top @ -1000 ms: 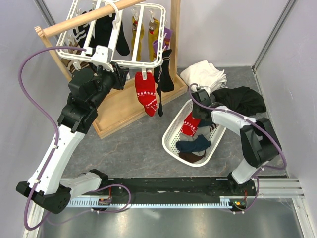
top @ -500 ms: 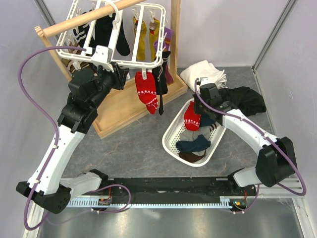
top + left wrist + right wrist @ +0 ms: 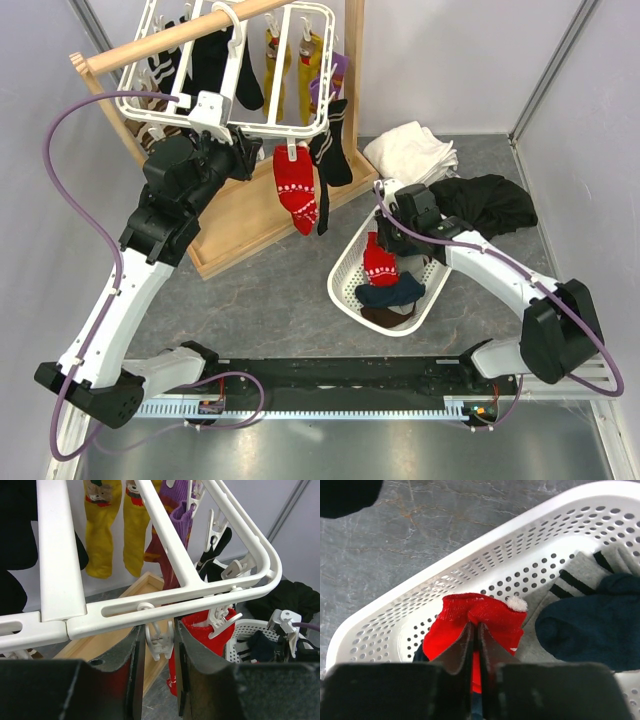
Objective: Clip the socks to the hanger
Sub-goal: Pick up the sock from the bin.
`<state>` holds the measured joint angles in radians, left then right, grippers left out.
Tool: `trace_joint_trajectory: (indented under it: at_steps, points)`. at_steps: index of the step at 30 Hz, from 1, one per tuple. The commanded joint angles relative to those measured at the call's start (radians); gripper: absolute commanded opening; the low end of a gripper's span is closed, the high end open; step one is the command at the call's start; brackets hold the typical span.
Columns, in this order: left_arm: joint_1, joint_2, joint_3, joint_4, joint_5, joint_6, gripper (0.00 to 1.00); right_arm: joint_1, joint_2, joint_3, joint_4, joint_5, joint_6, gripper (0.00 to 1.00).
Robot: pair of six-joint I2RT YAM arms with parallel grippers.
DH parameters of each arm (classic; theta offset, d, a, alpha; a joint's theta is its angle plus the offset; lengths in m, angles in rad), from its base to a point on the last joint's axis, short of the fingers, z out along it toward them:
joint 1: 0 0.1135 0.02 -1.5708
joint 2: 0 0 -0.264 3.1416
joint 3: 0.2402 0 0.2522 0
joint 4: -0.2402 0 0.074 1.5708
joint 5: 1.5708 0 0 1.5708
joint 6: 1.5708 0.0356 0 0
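The white slatted hanger (image 3: 290, 125) hangs on the wooden rail, with one red patterned sock (image 3: 296, 190) clipped at its near edge. My left gripper (image 3: 245, 160) is up at that edge. In the left wrist view its jaws (image 3: 159, 650) are closed on an empty white clip peg (image 3: 159, 639) under the frame (image 3: 170, 597), beside the clipped red sock (image 3: 200, 635). My right gripper (image 3: 384, 230) is shut on the second red sock (image 3: 378, 262) and holds it inside the basket; the right wrist view (image 3: 476, 630) shows its cuff (image 3: 490, 612) pinched. A grey striped sock (image 3: 570, 580) lies in the basket.
The white lattice basket (image 3: 345, 290) stands right of centre and also holds a dark blue sock (image 3: 395, 293). The wooden stand's base (image 3: 250, 215) is under the hanger. Black, yellow and purple socks hang on the far pegs. White cloth (image 3: 410, 150) and black cloth (image 3: 490, 200) lie behind the basket.
My right gripper has lifted the red sock a little inside the basket. The left gripper has stayed at the hanger's peg.
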<state>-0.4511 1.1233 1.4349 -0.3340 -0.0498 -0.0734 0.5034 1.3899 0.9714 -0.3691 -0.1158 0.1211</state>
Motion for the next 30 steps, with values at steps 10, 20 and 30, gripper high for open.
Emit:
trace_joint_trajectory:
  at_steps: [10, 20, 30]
  points:
    - [-0.003, 0.006, 0.016, -0.068, 0.047, -0.034, 0.02, 0.032, 0.136, 0.016, 0.038, 0.109, 0.064, 0.15]
    - [-0.003, 0.001, 0.033, -0.079, 0.074, -0.045, 0.02, 0.109, -0.057, 0.024, 0.062, 0.154, -0.023, 0.00]
    - [-0.003, -0.007, 0.074, -0.094, 0.111, -0.069, 0.02, 0.305, -0.209, 0.170, 0.124, 0.192, -0.238, 0.00]
